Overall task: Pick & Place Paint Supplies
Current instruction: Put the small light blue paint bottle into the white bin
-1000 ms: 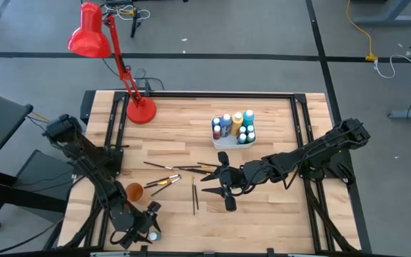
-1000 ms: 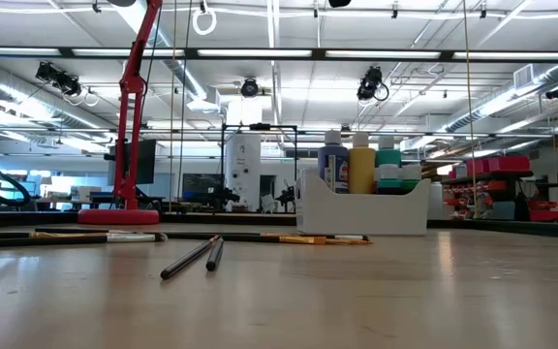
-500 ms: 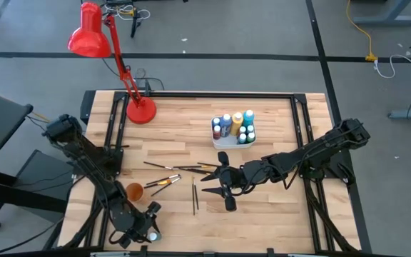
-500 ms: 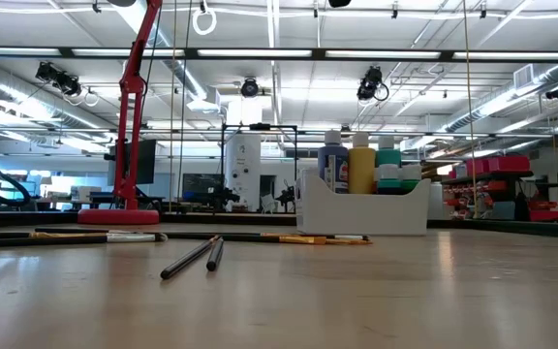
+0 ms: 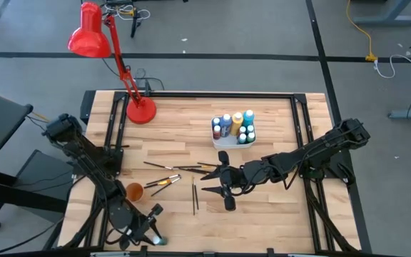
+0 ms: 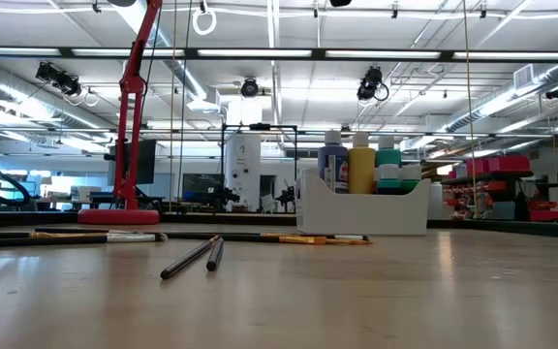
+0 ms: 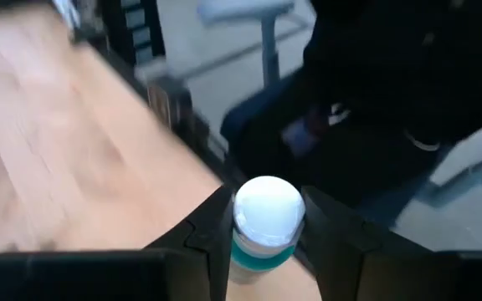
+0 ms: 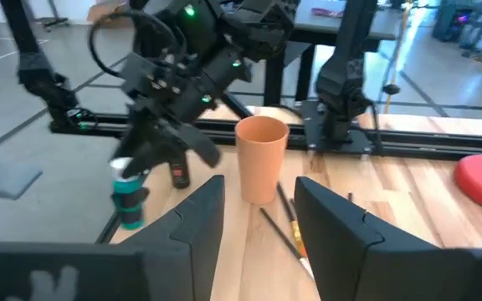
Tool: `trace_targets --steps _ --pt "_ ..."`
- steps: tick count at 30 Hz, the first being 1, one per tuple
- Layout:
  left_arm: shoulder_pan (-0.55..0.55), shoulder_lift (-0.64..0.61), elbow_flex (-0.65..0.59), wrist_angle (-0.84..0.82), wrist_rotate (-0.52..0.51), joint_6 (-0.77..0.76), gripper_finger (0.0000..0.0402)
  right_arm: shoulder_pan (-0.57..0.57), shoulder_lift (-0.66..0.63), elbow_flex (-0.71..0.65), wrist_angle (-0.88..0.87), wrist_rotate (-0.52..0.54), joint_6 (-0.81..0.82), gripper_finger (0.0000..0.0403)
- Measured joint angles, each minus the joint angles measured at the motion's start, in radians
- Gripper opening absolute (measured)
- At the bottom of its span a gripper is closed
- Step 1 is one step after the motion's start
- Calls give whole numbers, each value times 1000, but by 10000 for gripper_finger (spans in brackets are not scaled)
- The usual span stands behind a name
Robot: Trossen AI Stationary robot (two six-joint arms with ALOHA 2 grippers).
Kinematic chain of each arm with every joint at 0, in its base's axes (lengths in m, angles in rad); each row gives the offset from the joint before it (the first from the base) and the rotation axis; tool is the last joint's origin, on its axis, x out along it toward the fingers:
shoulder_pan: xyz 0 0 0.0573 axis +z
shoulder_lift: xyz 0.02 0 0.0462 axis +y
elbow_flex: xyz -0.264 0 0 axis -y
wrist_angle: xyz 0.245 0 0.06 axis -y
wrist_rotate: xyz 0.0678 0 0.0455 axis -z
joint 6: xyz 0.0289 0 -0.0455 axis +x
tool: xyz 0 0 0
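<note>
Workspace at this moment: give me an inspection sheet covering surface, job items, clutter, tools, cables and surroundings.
Surface: wooden table, bare near the lamp.
Job's things: paint bottles upright in the white caddy; paintbrushes scattered mid-table; one white-capped teal bottle held in the left tool.
Clutter: orange cup, red desk lamp.
Grippers: left tool at the table's near left corner, shut on the bottle; right tool open, mid-table beside the brushes.
Cables: yellow and white cords on the floor.
Surroundings: a seated person in dark clothes beyond the table edge.
</note>
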Motion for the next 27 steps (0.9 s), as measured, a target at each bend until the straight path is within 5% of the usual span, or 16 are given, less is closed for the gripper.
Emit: trace_targets --steps 5,11,17,27 --pt "66 -2 45 -3 14 136 135 -2 26 1 2 2 -5 150" --pt "230 -3 104 -123 88 258 127 -1 90 1 15 -160 32 154" --pt "375 -3 149 -115 162 387 134 -1 108 0 -37 -216 63 191" --pt "566 -3 186 -121 168 491 130 -2 115 0 -102 -150 33 233"
